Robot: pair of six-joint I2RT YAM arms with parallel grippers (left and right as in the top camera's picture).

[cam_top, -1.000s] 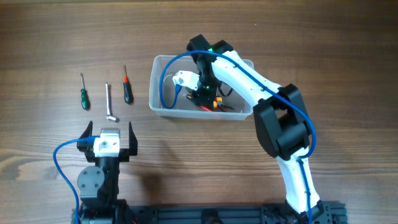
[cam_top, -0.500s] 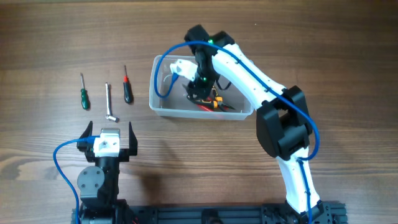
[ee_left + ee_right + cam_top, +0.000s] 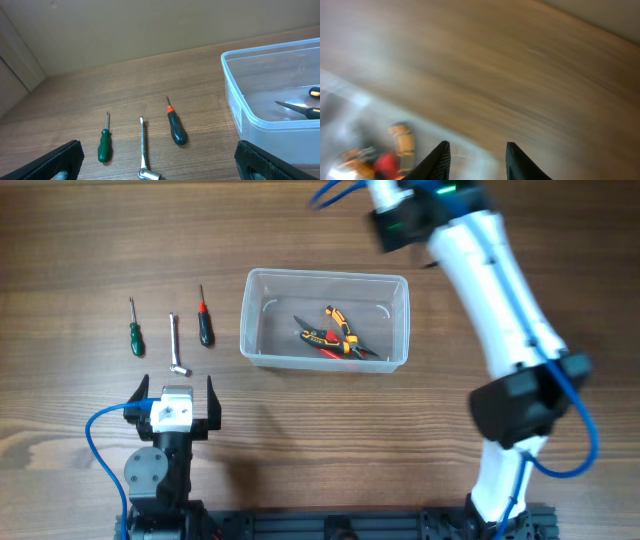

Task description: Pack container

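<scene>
The clear plastic container [image 3: 248, 320] stands mid-table and holds yellow-handled pliers [image 3: 340, 325] and red-handled pliers [image 3: 322, 340]. Its near wall also shows in the left wrist view [image 3: 235, 95]. My right gripper [image 3: 476, 152] is open and empty, blurred by motion, above the container's far rim. Its arm [image 3: 480, 270] reaches over the table's top right. My left gripper [image 3: 178, 395] is open and empty near the front edge. A green screwdriver [image 3: 104, 144], a metal socket wrench [image 3: 143, 150] and a black-handled screwdriver [image 3: 175, 130] lie beyond it.
The three loose tools lie in a row left of the container: the green screwdriver [image 3: 135, 332], the socket wrench [image 3: 175, 345] and the black-handled screwdriver [image 3: 204, 322]. A wall rises behind the wooden table [image 3: 150, 30].
My right gripper has left the inside of the container and risen up and back past its far rim. The pliers stay inside. The left arm has not moved.
</scene>
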